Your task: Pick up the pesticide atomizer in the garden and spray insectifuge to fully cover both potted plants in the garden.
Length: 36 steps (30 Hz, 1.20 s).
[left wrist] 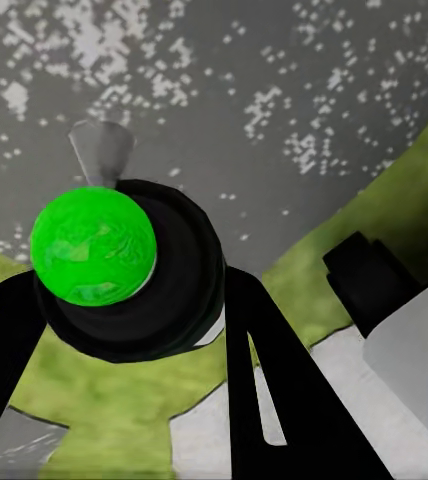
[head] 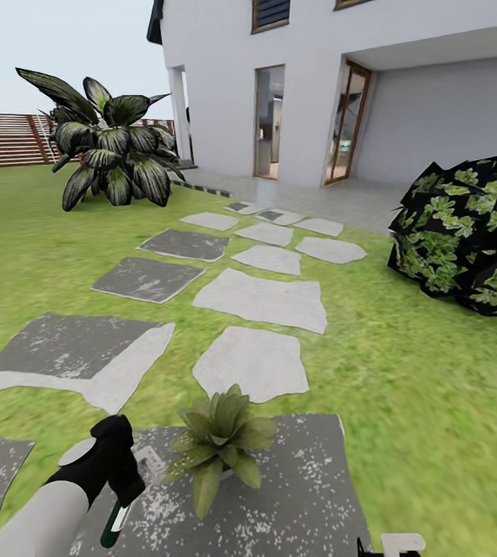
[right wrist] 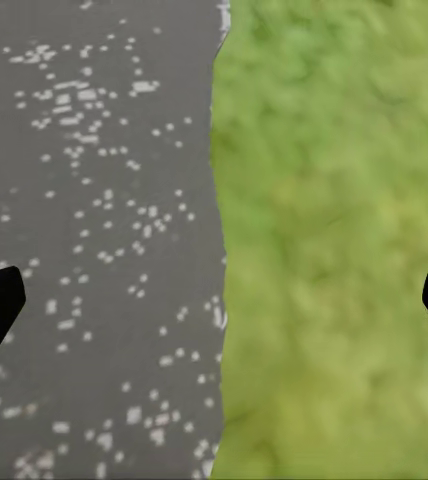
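Note:
One potted plant, a low rosette of pointed green leaves, stands on a speckled grey stepping stone close in front of me. The second potted plant is out of view. My left gripper is shut on the pesticide atomizer, just left of the plant. The bottle's pale head points toward the leaves. In the left wrist view the atomizer is a dark round body with a bright green end, held between the black fingers. My right gripper hangs open over the stone's edge and the lawn.
Flat grey stepping stones lead across the lawn to the white house. A big dark leafy bush stands at the far left before a brown slatted fence. Another dark bush sits at the right.

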{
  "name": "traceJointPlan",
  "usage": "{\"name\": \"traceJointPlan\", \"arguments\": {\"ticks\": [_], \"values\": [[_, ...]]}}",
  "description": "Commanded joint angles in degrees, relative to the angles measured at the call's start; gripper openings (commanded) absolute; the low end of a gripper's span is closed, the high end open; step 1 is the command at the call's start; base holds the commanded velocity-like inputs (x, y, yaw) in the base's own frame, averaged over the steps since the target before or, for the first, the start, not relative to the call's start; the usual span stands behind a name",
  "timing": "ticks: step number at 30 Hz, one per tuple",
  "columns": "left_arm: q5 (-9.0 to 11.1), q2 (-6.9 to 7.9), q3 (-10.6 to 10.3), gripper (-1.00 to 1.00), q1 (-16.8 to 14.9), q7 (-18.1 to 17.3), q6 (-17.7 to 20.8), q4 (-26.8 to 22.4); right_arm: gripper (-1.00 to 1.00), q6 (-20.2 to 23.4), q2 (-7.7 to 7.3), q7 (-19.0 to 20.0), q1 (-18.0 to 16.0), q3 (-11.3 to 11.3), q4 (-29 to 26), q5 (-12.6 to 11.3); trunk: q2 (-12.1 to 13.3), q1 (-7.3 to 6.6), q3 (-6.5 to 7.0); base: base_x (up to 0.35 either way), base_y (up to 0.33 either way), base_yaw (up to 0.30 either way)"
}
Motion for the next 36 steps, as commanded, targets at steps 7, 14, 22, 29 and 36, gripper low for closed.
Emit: {"name": "traceJointPlan", "arguments": {"ticks": [7,14,22,29,36], "values": [[-0.3,1.15,0.2,-1.0,0.1,-0.4,0.4,0.0,1.0,-0.2,-0.04,-0.2,0.0,-0.3,0.1,0.7,0.0,-0.01,-0.05,0.002,-0.001,0.004],[-0.2,1.1,0.3,-1.0,0.0,-0.4,0.5,-0.1,1.0,-0.2,0.01,-0.2,0.0,-0.3,0.0,0.6,0.0,-0.01,-0.06,0.025,-0.075,0.031],[-0.2,1.08,0.4,-1.0,0.0,-0.3,0.4,-0.1,1.0,-0.2,0.05,-0.2,0.0,-0.3,0.1,0.5,0.0,-0.01,-0.2,0.092,-0.258,0.255],[-0.1,1.08,0.4,-1.0,0.0,-0.3,0.4,-0.1,1.0,-0.2,0.05,-0.2,0.0,-0.3,0.1,0.6,0.0,-0.01,-0.23,0.021,-0.27,0.268],[-0.1,1.0,0.4,-1.0,0.0,-0.3,0.5,-0.1,1.0,-0.2,0.05,-0.2,0.0,-0.3,0.1,0.6,0.0,-0.01,-0.23,-0.175,-0.236,0.079]]}}
